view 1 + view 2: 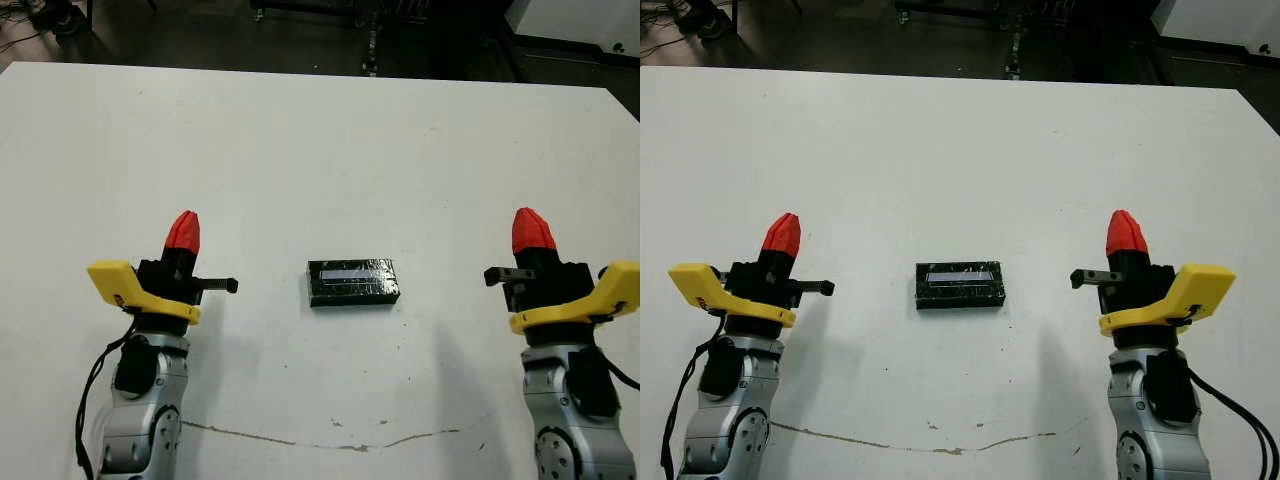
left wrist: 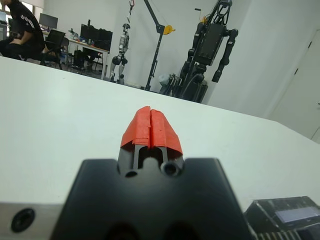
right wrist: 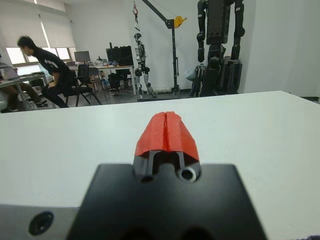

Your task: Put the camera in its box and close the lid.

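The lid (image 1: 353,283), glossy black and crinkled with a pale bluish strip along its top, lay flat near the middle of the white counter (image 1: 320,140), between the two arms and well apart from both. It looked seated over the black box, but the camera could not be seen anywhere; whether it sat beneath the lid could not be told from the head views.

The left hand (image 1: 183,232) stood on the robot's left side of the lid, its red tips pointing away from the robot toward the far edge of the counter. In the left wrist view its two red fingers (image 2: 137,131) were pressed together with only a thin seam between them, holding nothing; a corner of the lid showed at the edge of that view. The right hand (image 1: 531,231) stood on the opposite side, about level with the left one, and its red fingers (image 3: 155,134) were likewise pinched together on nothing. Each arm carried a yellow bracket (image 1: 125,286) behind the hand.

A thin, brownish crack line (image 1: 330,441) ran across the counter near the robot, in front of the lid. Beyond the counter, the right wrist view showed a person (image 3: 47,70) leaning forward on a chair and a dark humanoid robot (image 3: 220,45) standing by the wall
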Action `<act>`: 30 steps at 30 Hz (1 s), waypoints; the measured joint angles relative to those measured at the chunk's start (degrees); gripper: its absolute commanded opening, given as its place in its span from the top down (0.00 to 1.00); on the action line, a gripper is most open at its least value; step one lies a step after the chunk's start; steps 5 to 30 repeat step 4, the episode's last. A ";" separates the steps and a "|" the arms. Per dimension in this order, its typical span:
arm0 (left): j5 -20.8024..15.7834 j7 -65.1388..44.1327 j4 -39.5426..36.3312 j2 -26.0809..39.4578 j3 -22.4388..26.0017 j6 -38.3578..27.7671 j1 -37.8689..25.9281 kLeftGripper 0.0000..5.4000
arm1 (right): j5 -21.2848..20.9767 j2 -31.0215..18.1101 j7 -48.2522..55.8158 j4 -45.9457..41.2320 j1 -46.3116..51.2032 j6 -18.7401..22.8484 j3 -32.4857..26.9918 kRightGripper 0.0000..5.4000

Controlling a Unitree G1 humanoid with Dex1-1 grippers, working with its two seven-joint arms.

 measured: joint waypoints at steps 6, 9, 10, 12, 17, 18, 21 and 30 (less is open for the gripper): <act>-0.67 0.22 -1.25 0.25 0.25 1.74 -0.01 1.00 | -0.40 0.00 -0.03 -0.06 0.03 0.26 0.42 1.00; -0.67 0.22 -1.25 0.25 0.25 1.74 -0.01 1.00 | -0.40 0.00 -0.03 -0.06 0.03 0.26 0.42 1.00; -0.67 0.22 -1.25 0.25 0.25 1.74 -0.01 1.00 | -0.40 0.00 -0.03 -0.06 0.03 0.26 0.42 1.00; -0.67 0.22 -1.25 0.25 0.25 1.74 -0.01 1.00 | -0.40 0.00 -0.03 -0.06 0.03 0.26 0.42 1.00; -0.67 0.22 -1.25 0.25 0.25 1.74 -0.01 1.00 | -0.40 0.00 -0.03 -0.06 0.03 0.26 0.42 1.00; -0.67 0.22 -1.25 0.25 0.25 1.74 -0.01 1.00 | -0.40 0.00 -0.03 -0.06 0.03 0.26 0.42 1.00; -0.67 0.22 -1.25 0.25 0.25 1.74 -0.01 1.00 | -0.40 0.00 -0.03 -0.06 0.03 0.26 0.42 1.00; -0.67 0.22 -1.25 0.25 0.25 1.74 -0.01 1.00 | -0.40 0.00 -0.03 -0.06 0.03 0.26 0.42 1.00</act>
